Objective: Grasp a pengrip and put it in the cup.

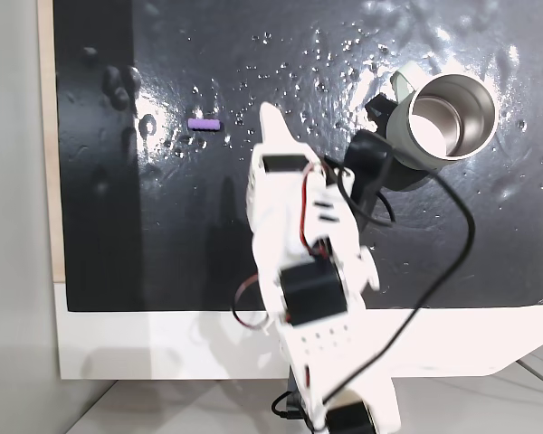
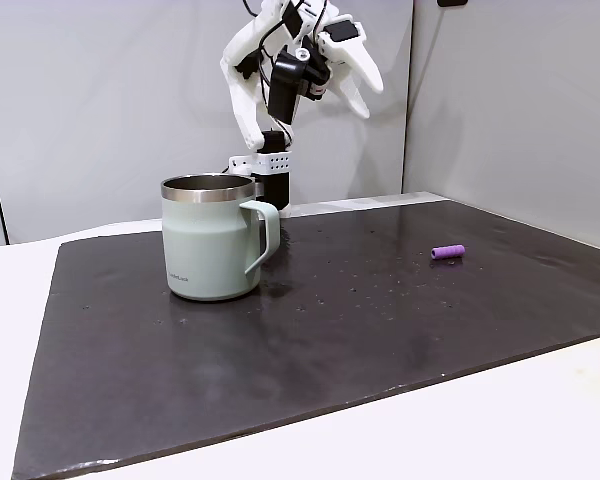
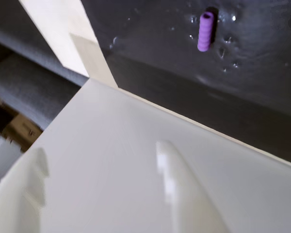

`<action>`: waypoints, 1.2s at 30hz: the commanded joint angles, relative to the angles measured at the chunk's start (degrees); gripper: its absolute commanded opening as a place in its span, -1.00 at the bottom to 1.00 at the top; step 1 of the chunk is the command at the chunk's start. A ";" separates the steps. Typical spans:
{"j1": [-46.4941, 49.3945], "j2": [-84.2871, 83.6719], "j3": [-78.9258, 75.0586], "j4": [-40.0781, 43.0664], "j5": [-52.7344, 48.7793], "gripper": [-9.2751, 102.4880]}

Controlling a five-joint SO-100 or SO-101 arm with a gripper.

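White and held high in the air, the end effector (image 2: 352, 88) shows best in a fixed view from the front, where its two fingers stand apart with nothing between them. It hangs well above the dark mat (image 2: 380, 320) and touches nothing. In a fixed view from above, one pointed finger (image 1: 271, 127) sticks out toward the far part of the mat. Black wires loop off the white arm (image 1: 299, 253) in that view. In the wrist view, two pale fingers (image 3: 179, 189) come up from the bottom edge, blurry and very close to the camera. The pengrip (image 3: 205, 31) lies on its side near the top of the wrist view, small, purple and ribbed. Tiny shiny drops dot the mat around it. In the view from above, the pengrip (image 1: 203, 123) rests on the mat to the left of the finger tip, and well apart from the cup (image 1: 439, 122). In the front view, the pengrip (image 2: 447, 251) sits alone on the right side of the mat. The cup (image 2: 208, 240) stands upright on the left side there, pale grey-green, with its handle pointing right. Its inside is shiny steel. The mat lies on a white worktop (image 2: 500, 420).
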State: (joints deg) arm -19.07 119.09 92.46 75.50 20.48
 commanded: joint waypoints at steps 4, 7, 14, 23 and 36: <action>-2.29 -15.12 -16.17 1.76 3.25 -0.43; -2.37 -21.18 -20.21 2.02 5.19 -0.44; -4.66 -34.01 -27.16 2.02 8.70 -0.43; -6.77 -49.39 -34.63 1.93 10.81 -0.41; -11.69 -66.45 -45.70 2.02 10.46 -0.41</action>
State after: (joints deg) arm -29.18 53.00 51.33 76.99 31.20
